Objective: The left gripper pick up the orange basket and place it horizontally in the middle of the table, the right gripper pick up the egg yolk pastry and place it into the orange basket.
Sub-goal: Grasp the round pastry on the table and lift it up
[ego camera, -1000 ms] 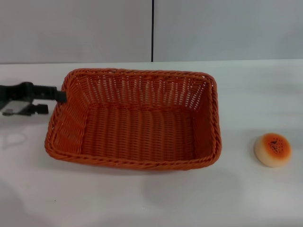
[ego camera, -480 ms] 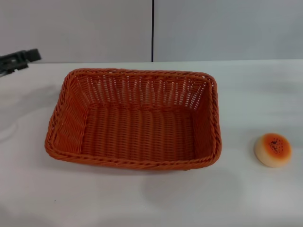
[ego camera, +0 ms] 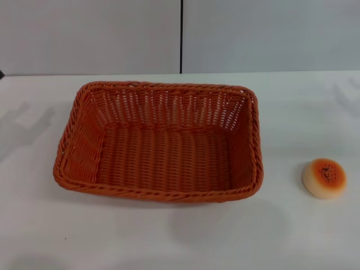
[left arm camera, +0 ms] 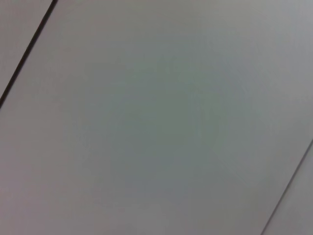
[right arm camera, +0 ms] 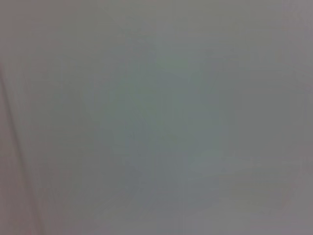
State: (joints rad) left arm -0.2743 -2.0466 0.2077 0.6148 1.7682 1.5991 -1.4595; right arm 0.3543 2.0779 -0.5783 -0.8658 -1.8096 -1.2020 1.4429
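No text, label, brand, number or sign can be read in any view. The basket [ego camera: 159,142] shows only plain orange weave, the pastry [ego camera: 324,178] near the right edge of the surface [ego camera: 169,236] bears only dark specks on its orange-brown top, and the surface itself is unmarked white. The grey wall [ego camera: 270,34] behind carries just a thin dark vertical seam. Both wrist views show only blank grey panels with faint seams and no lettering.
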